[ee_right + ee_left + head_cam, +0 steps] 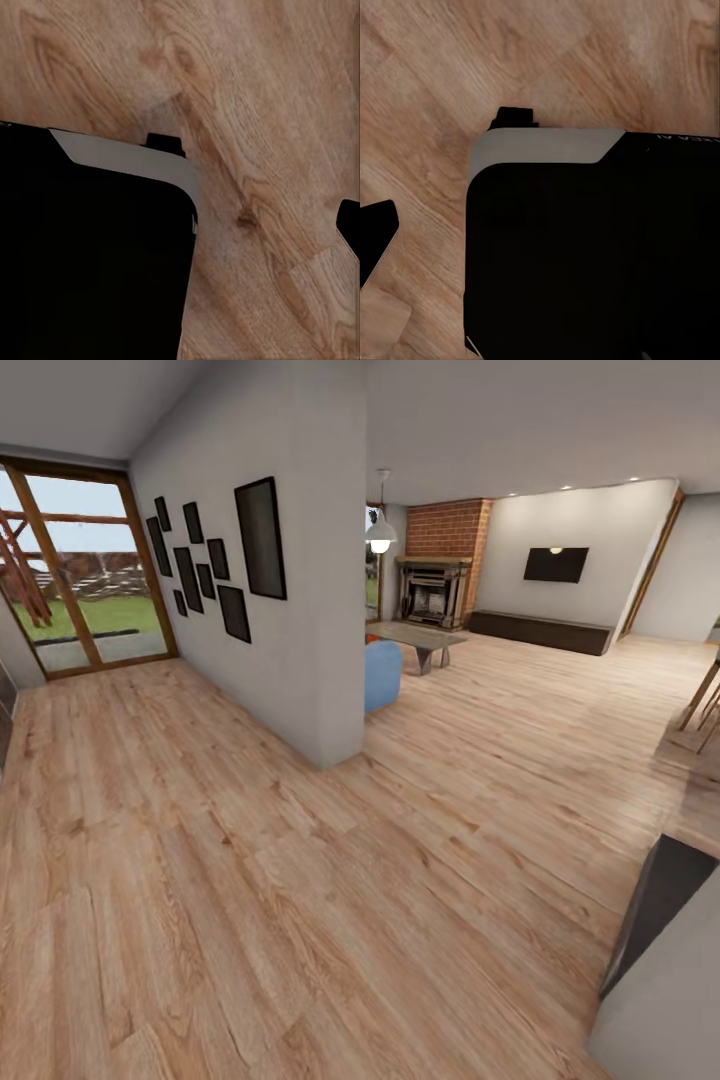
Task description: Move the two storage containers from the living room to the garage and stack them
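You face light wood-plank floor [300, 880]; right of centre, the living room's red brick column [450, 528] and wall-mounted black TV [556, 564]. You cannot tell either gripper's jaw state.

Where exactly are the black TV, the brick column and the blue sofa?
TV [556, 564], head view, middle of its black screen.
Brick column [450, 528], head view, its red brick face above the fireplace.
Blue sofa [381, 675], head view, its visible rounded end.

No legible text, only cut-off white letters.
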You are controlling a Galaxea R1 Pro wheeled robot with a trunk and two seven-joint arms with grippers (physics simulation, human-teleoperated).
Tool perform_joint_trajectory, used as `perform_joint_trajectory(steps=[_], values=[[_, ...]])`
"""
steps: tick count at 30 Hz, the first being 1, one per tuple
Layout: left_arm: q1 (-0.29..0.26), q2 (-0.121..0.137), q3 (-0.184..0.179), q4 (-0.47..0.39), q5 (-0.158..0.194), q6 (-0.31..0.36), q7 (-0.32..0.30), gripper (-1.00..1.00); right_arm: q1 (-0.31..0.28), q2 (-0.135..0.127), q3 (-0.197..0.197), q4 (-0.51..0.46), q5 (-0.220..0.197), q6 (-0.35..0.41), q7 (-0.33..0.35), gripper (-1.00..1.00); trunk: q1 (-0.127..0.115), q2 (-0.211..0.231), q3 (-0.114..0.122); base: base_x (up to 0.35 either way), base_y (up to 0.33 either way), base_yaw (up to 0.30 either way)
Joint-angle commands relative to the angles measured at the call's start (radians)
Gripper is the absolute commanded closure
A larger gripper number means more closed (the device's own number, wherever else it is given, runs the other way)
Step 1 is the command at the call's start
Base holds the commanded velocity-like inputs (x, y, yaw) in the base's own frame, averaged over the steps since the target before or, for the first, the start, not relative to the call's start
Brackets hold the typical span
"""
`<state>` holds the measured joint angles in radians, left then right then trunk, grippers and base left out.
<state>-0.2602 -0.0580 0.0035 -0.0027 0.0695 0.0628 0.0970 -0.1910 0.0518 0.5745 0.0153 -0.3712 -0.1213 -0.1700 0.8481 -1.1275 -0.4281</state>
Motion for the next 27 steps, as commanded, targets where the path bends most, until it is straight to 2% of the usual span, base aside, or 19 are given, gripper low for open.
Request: perform_joint_trajectory(steps=[1, 27], values=[[-0.001, 0.000, 0.000, 0.000, 0.007, 0.003, 0.003, -1.00, -0.001, 0.000, 0.008, 0.002, -0.009, -0.004, -0.002, -1.00, 0.001, 0.000, -0.001, 0.321, 0.000, 0.000], [0.001, 0.000, 0.000, 0.000, 0.007, 0.003, 0.003, -1.00, -0.001, -0.001, 0.008, 0.002, -0.013, -0.005, -0.002, -1.00, 0.001, 0.000, -0.001, 0.322, 0.000, 0.000]])
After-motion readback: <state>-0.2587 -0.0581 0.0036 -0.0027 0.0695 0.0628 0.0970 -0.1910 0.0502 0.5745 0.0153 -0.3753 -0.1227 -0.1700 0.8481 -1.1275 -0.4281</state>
